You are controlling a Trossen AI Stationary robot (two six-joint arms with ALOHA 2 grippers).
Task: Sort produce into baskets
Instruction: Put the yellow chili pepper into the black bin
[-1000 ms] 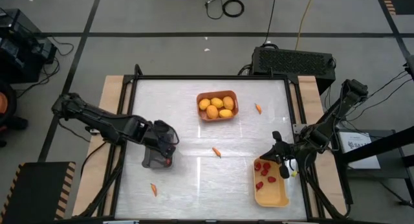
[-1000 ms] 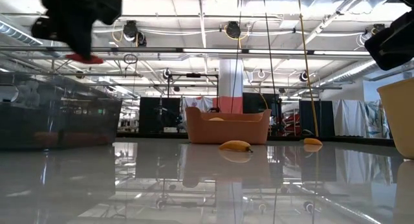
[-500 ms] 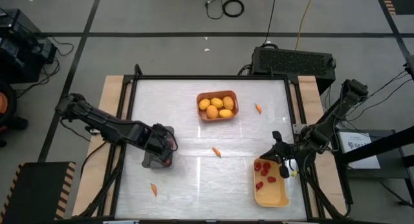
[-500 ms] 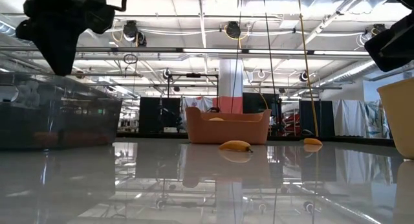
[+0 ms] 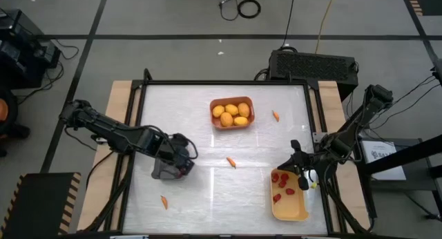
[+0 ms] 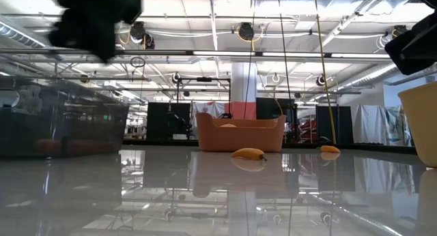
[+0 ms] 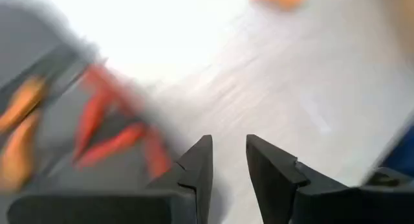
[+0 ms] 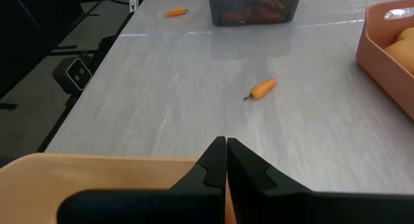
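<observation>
The dark grey basket (image 5: 164,171) stands at the table's left and holds red and orange chili pieces (image 7: 107,130). My left gripper (image 5: 184,158) hovers at that basket's right rim, a little open and empty (image 7: 229,146). The orange basket (image 5: 232,112) at the far middle holds several yellow-orange fruits. The yellow basket (image 5: 290,206) at the near right holds several red berries (image 5: 281,186). My right gripper (image 5: 295,156) waits above that basket's far left corner, shut and empty (image 8: 226,146). Three orange chili pieces lie loose on the table: one in the middle (image 5: 231,162), one at the far right (image 5: 275,116), one at the near left (image 5: 164,202).
The table has a raised black frame (image 5: 228,82) around it. There is bare tabletop between the three baskets. A black box (image 5: 314,65) and cables lie beyond the far edge. In the low view the room's racks and lights show behind the orange basket (image 6: 240,134).
A red piece hung under my left gripper over the grey basket a second ago; it no longer shows there. The left gripper has since moved a little toward the table's right and near edges. My right arm has kept still.
</observation>
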